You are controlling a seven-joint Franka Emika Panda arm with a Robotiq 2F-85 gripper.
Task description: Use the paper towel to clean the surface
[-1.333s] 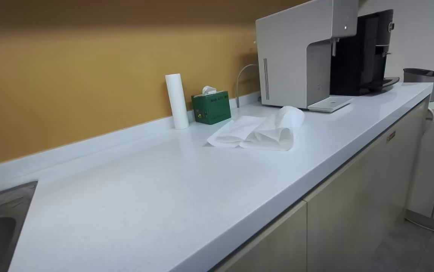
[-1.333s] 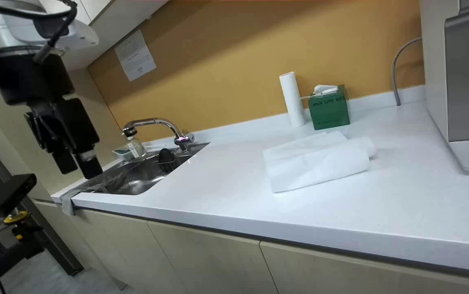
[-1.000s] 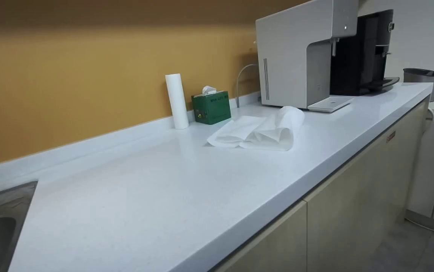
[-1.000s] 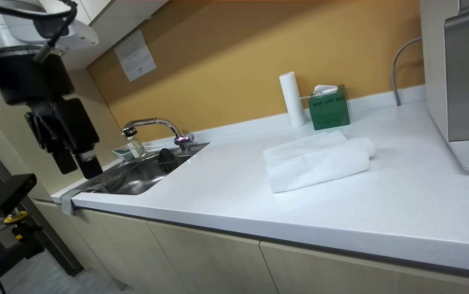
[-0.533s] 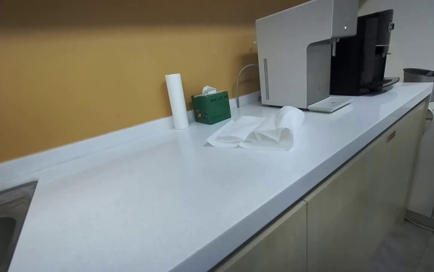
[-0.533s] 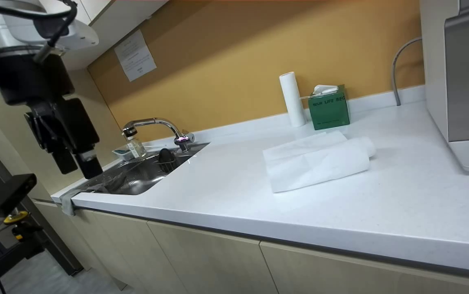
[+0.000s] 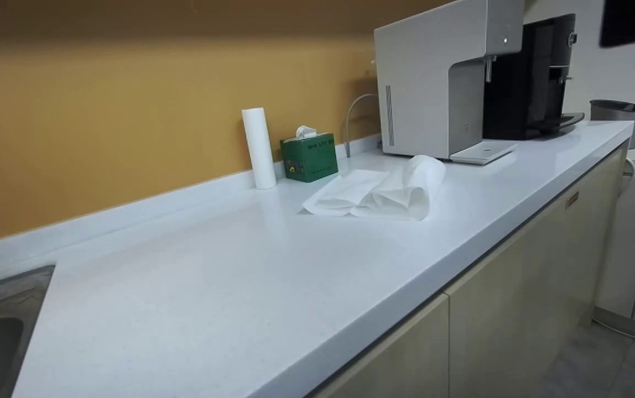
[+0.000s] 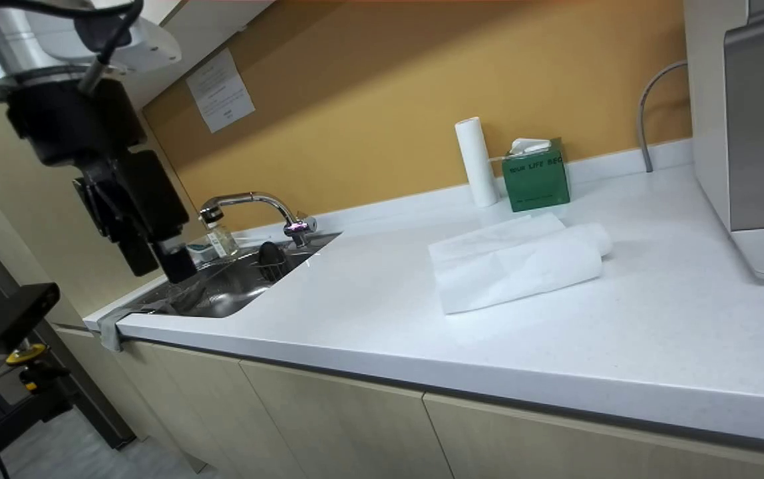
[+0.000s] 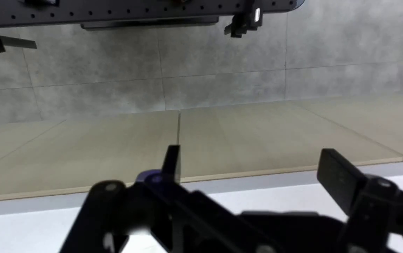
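Watching my empty tool (image 9: 250,154), spread wide and well apart from the folded paper towel (image 8: 518,267) on the surface (image 8: 382,299), I worry that reaching too low could ram it, while pinching too shallow might lift only one layer.

Gripper (image 9: 252,163) blurred & cut off at wrist-view btm; notice (image 8: 220,90) txt illegible in an ext. view.

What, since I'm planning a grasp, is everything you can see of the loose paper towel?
The loose paper towel is white and thin-looking, wrinkled, folded over in layers, with a rounded curl at one side and open folds along an edge. It lies unheld on the counter, in front of the green tissue box, apparently touching only the counter.
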